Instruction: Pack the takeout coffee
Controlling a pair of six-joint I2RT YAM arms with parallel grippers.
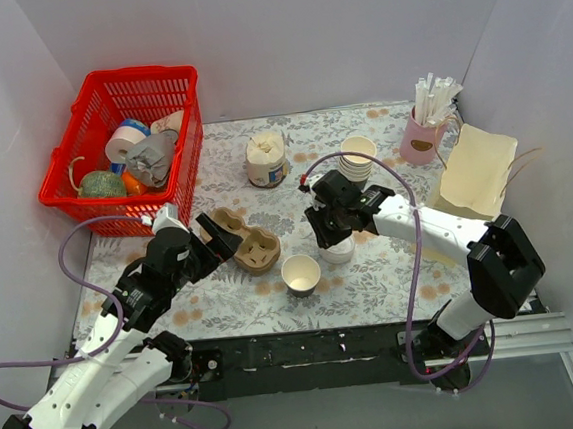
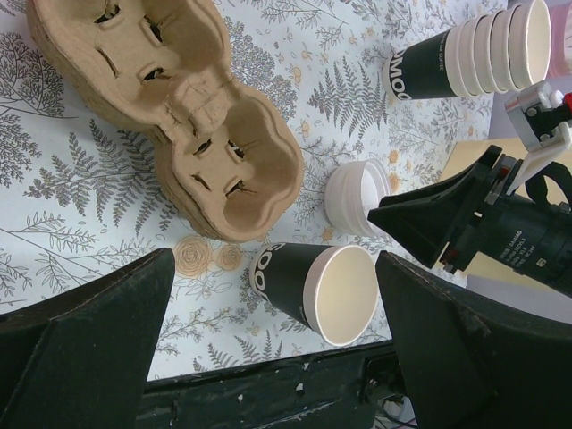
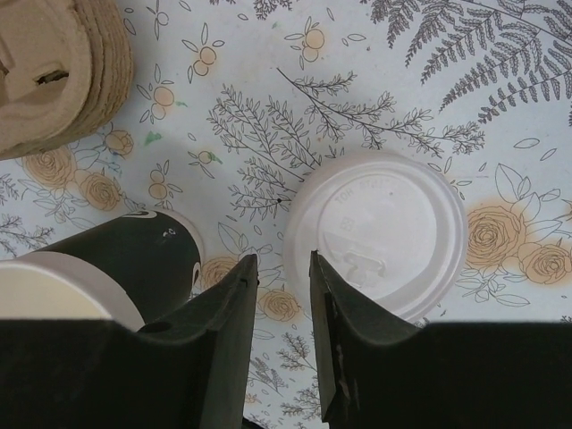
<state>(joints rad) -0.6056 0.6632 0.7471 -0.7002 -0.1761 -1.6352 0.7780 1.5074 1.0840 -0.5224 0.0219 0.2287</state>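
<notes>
A stack of loose white cup lids lies on the floral cloth right of the cardboard cup carrier. Its top lid takes up part of the right wrist view and it also shows in the left wrist view. My right gripper hovers over the lid's left edge; its jaws stand a narrow gap apart with only cloth between them. My left gripper is wide open and empty beside the carrier, facing a lidless cup.
The lidless cup stands near the front edge. A stack of lidless cups, a cream jar, a pink holder of sticks and a paper bag are at the back and right. A red basket is at the back left.
</notes>
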